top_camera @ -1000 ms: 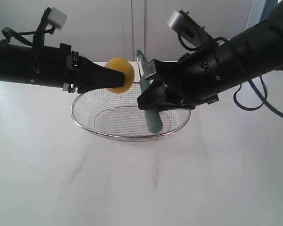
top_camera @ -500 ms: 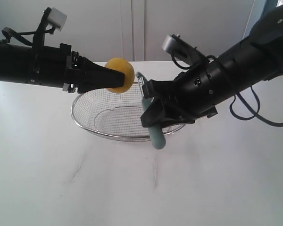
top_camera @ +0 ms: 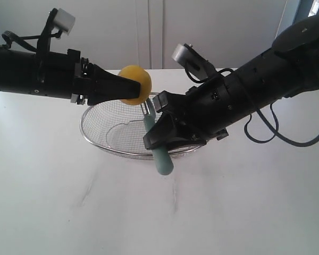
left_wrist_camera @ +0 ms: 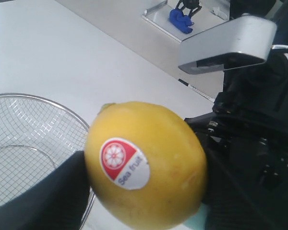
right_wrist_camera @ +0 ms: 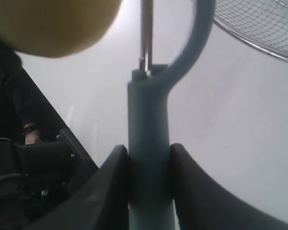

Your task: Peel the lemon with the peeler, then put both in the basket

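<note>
Right arm has swung in toward the middle and dropped lower vs. a sec ago, bringing the peeler (top_camera: 160, 156) from beside the lemon (top_camera: 138, 79) to under it. Left arm and lemon haven't budged.

Left gripper (top_camera: 128, 86) is clamped on the lemon, holding it in the air above the basket (top_camera: 86, 123), approx. over its back rim. In the left wrist view the red-and-white sticker (left_wrist_camera: 125, 162) faces the camera, w/ the basket's mesh (left_wrist_camera: 29, 129) showing behind the fruit.

Right gripper (top_camera: 159, 139) is closed on the peeler's handle, fingers (right_wrist_camera: 105, 191) pressed to both sides of it. The peeler was nearly upright a sec ago; it now leans. Long axis is steep: blade head (top_camera: 147, 110) up and toward the left arm, just beneath the lemon, and the handle's butt end down, hanging in front of the basket's front rim in the exterior view. Whether the blade touches the lemon's skin can't be told.

Basket sits on the white counter (top_camera: 228, 202), in the same spot as before.
</note>
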`<state>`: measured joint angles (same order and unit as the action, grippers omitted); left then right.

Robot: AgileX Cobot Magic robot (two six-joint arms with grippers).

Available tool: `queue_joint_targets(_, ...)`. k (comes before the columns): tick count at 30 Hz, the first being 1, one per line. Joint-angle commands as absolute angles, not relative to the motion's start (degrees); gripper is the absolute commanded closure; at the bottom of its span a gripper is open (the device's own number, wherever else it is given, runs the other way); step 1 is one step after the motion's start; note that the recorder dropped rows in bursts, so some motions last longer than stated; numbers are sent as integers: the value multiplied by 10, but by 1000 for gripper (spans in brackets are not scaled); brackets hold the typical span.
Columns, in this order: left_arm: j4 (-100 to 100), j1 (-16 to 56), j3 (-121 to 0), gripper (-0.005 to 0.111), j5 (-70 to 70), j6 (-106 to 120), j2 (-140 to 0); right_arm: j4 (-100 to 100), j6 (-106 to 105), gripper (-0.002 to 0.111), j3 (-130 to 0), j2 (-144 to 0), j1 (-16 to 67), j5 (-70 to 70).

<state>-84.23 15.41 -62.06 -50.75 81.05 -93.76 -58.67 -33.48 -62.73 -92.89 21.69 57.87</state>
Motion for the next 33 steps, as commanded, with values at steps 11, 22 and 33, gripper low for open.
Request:
queue_joint_targets(11,-857,154,-618,107,-521,810,-933,-618,-343,108,-628,-921,216,553)
queue_joint_targets(22,-857,154,-618,107,-521,810,-933,-618,-328,108,-628,-861,216,475)
queue_joint_targets(33,-857,154,-618,107,-521,810,-933,-605,-321,108,-628,-844,216,458)
